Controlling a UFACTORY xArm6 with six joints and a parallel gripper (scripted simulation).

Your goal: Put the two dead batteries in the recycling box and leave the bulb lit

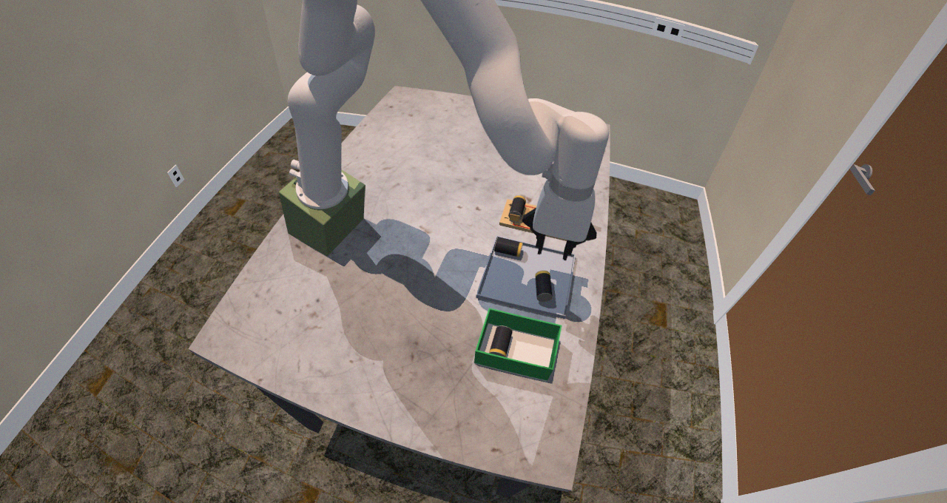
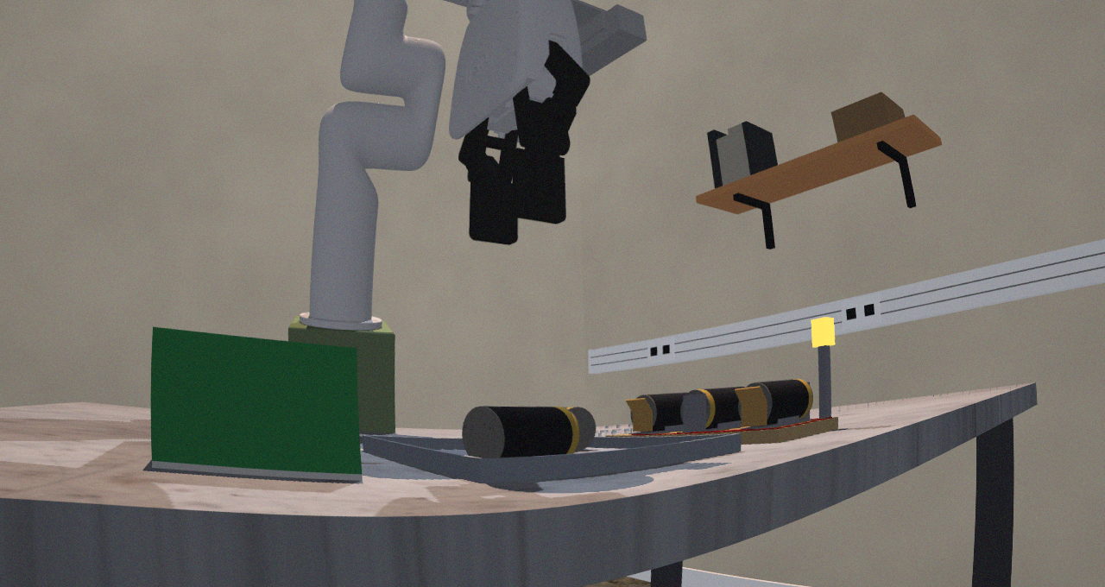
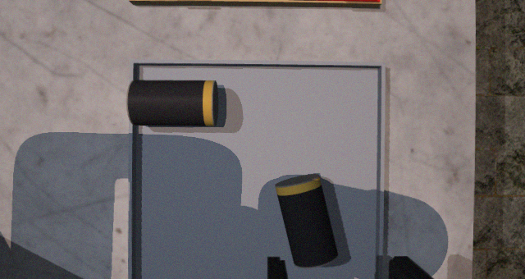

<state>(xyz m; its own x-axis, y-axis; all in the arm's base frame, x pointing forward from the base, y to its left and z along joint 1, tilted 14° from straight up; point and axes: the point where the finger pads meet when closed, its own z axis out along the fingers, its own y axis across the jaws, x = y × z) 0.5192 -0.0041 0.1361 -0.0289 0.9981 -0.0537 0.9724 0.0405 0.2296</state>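
Tool (image 1: 555, 251) (image 2: 515, 228) (image 3: 337, 268) points down above tray (image 1: 523, 306) (image 2: 618, 460) (image 3: 381, 119), fingers apart

The arm rises from its base, bends over and reaches down — its gripper (image 1: 554, 251) (image 2: 515, 228) (image 3: 337, 267) hangs in the air, pointing downward, the black fingers parted and partly open — with nothing held between them.

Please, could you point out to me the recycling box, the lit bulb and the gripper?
Recycling box (image 1: 515, 364) (image 2: 255, 404): top and exterior views, outer wall.
Lit bulb (image 2: 823, 331): exterior view, yellow face.
Gripper (image 1: 554, 251) (image 2: 515, 230): top and exterior views, between fingertips.
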